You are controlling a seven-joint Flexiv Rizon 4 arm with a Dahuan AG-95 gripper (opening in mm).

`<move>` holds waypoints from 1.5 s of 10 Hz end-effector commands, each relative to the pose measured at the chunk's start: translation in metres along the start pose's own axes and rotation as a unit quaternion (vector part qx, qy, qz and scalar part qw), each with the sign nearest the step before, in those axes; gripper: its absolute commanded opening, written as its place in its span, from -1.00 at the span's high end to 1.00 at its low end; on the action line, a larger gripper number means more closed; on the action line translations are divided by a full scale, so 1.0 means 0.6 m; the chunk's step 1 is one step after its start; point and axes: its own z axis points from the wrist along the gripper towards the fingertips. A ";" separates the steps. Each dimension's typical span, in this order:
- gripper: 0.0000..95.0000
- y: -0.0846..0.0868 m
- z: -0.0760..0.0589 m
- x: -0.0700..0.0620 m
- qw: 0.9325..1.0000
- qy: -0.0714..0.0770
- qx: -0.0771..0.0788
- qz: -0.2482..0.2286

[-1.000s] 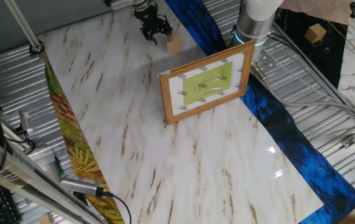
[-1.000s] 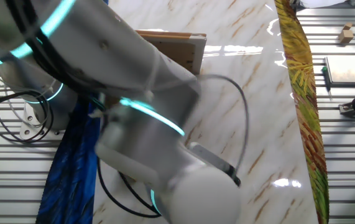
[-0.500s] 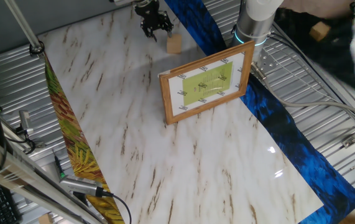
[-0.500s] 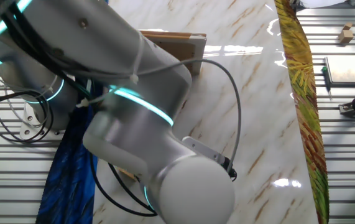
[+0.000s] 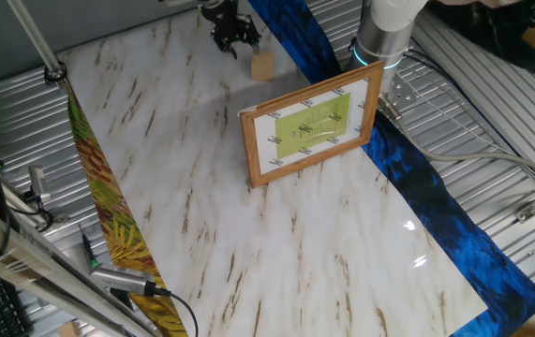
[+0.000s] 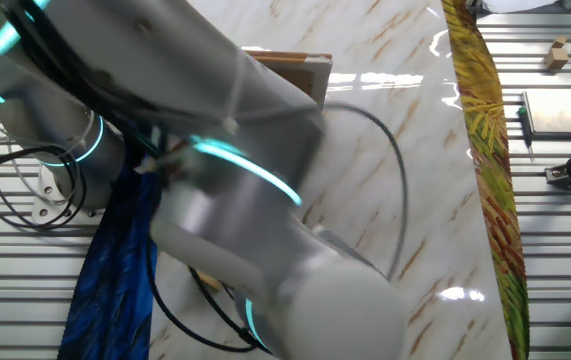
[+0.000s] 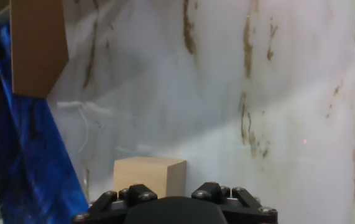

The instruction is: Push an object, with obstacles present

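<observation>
My gripper (image 5: 230, 30) hovers just beside the small wooden block (image 5: 263, 65) — its fingers are apart. The block sits near the standing picture frame (image 5: 312, 127) — the push looks barely begun.

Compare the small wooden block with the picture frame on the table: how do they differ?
The block is small; the frame is far larger. The block is a compact cube sitting flat; the frame is a thin panel standing on edge. The block is plain wood; the frame borders a green-and-white picture. Both are light wood and rest on the marble table.
</observation>
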 end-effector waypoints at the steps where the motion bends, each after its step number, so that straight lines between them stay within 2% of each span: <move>1: -0.20 0.005 -0.008 0.000 0.999 0.000 -0.034 0.033; 2: -0.20 0.005 -0.008 0.003 0.998 -0.007 -0.051 0.043; 5: -0.20 0.004 -0.007 -0.003 0.996 -0.013 -0.060 0.058; 8: -0.20 0.004 -0.007 -0.031 0.996 -0.017 -0.065 0.065; 11: -0.20 0.004 -0.004 -0.059 0.994 -0.025 -0.078 0.075; 13: -0.20 0.003 -0.003 -0.057 0.992 -0.026 -0.087 0.083; 15: -0.20 0.003 -0.005 -0.034 0.991 -0.024 -0.095 0.087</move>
